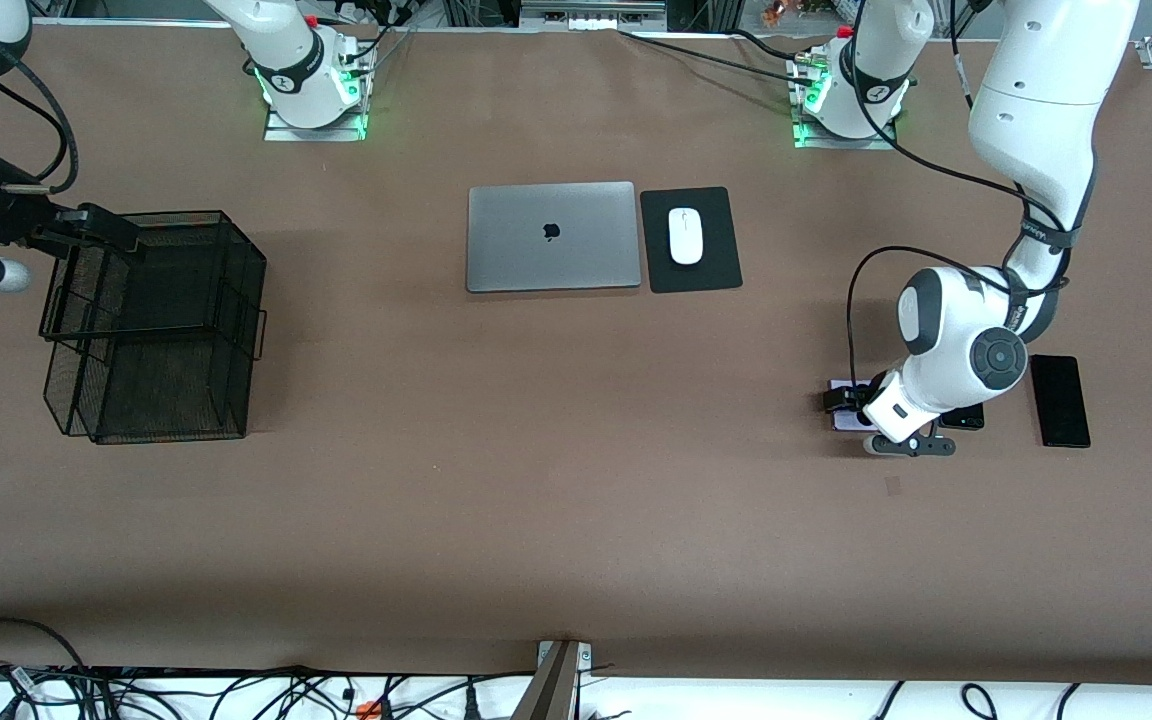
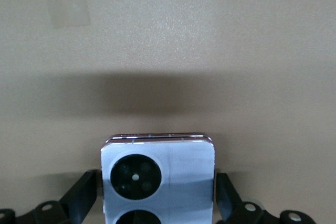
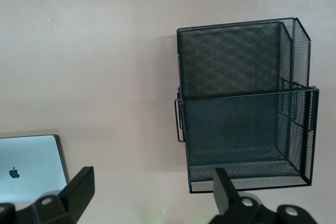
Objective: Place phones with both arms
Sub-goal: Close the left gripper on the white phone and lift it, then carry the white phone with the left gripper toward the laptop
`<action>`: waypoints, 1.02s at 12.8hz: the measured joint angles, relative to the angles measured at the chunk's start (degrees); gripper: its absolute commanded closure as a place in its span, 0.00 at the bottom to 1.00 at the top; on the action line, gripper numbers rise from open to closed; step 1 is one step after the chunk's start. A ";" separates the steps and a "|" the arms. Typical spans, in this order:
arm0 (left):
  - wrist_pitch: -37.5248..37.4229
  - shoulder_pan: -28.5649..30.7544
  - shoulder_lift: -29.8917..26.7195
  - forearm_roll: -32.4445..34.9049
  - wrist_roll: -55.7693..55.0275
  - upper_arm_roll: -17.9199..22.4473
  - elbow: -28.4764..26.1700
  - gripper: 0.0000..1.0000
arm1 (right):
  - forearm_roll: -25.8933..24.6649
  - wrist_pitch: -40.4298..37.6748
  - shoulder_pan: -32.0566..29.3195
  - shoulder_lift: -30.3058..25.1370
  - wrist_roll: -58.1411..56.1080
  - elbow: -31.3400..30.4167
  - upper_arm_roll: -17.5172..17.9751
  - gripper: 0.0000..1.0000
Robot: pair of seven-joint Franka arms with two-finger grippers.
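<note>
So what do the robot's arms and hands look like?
Both arms are smooth and white with rounded, chunky joints. The left arm has dark grey sections at its joints, a round dark grey cap, and black cables looping along it. Green lights glow at both bases. The left hand and the right hand are black, each with two flat fingers fixed on with small pale screws.
</note>
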 measured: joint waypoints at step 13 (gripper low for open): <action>-18.42 -4.82 -10.61 -0.10 -16.13 -4.46 14.40 0.76 | 0.00 -0.02 0.03 -0.01 0.00 0.21 0.12 0.00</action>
